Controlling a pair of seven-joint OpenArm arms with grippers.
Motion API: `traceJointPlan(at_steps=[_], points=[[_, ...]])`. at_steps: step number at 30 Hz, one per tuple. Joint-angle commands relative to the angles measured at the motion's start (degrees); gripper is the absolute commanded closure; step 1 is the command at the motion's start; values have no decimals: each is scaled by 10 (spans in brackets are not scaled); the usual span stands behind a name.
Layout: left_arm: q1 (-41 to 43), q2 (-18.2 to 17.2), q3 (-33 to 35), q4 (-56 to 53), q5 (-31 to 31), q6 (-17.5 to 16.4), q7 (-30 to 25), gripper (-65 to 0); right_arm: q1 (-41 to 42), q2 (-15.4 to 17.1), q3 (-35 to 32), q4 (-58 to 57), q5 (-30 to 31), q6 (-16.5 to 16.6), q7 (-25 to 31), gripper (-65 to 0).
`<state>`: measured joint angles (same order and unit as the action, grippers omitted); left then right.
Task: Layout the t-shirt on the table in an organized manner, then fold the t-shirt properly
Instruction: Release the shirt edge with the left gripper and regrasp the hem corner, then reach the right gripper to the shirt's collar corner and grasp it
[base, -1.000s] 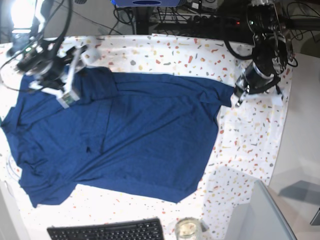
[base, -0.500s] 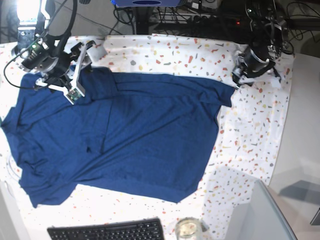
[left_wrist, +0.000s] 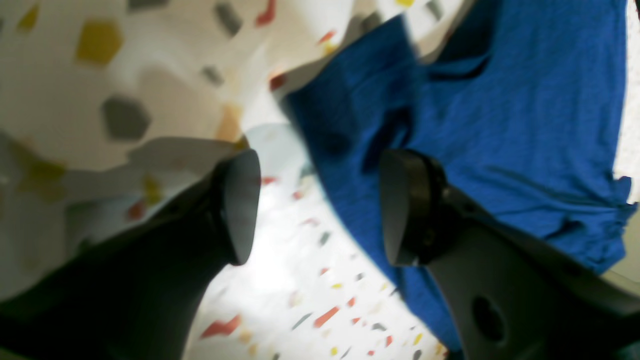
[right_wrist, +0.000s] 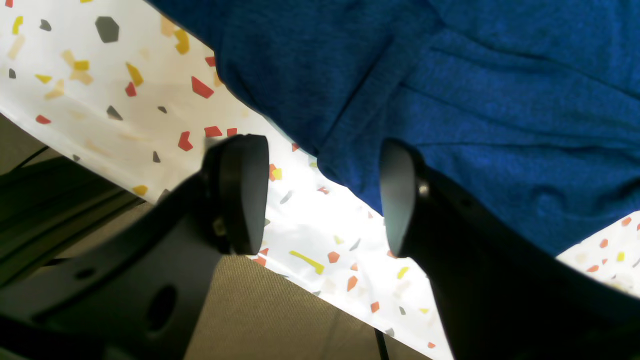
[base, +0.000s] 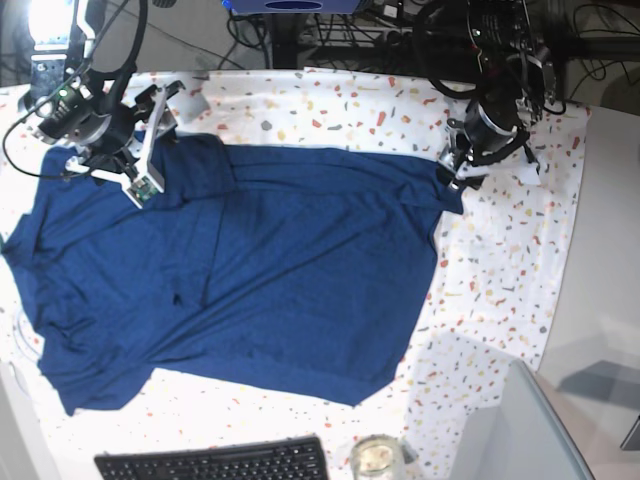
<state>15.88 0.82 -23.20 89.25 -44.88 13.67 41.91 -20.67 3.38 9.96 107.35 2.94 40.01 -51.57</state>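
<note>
Left wrist view: I saw the left gripper (left_wrist: 315, 210) with its pads (left_wrist: 240, 205) standing apart and nothing between them. The speckled table (left_wrist: 280, 300) showed in the gap. A corner of the navy t-shirt (left_wrist: 510, 125) lay just beyond and beside the far pad, its edge running under that finger. The picture was blurred, so I could not tell whether the pad touched cloth.

Right wrist view: the right gripper (right_wrist: 322, 195) was also parted, holding nothing. A folded edge of the t-shirt (right_wrist: 475, 100) lay on the table (right_wrist: 100, 90), partly behind the right-hand pad (right_wrist: 397, 195). The table's edge and brown floor (right_wrist: 280, 320) showed below.

Base view: the t-shirt (base: 290, 270) lay spread over most of the table (base: 500, 280), rumpled, with folds near its left side. The left gripper (base: 455, 165) sat at the shirt's upper right corner; the right gripper (base: 145, 170) was over the upper left part. A black keyboard (base: 215, 462) and a glass jar (base: 375, 458) sat at the near edge.
</note>
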Motion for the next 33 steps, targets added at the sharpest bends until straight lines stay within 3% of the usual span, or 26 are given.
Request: traceJointPlan(at_steps=[1,13,15,21,25,28,33], points=[[-4,-1,-1,9,-5,-3,-5,-359,3,1,1,7,4,0,9,-329],[-31,-1,-1,-55,-4,-4,-5,-341,7,2,1,-29,4,0,11,-329],[-32,-1,-1,-54,-5,-4,-5,-288,7,2,1,-29,4,0,11,-329],[-32,-1,-1,-55,-5,-1,-5,-46,8,2,1,-29,4,0,11,-329],[-32,-2,-1,-55,-5,-1,-5,-18,8,2,9,-29,4,0,12,-329],[-32,-3,-2,-53,-5,0,-5,-8,15,-4,63,-29,4,0,13,-329],[-27,-2,-33,-50,-6,-2,-2,0,53,-39,246,-26,7,0,9,-338]])
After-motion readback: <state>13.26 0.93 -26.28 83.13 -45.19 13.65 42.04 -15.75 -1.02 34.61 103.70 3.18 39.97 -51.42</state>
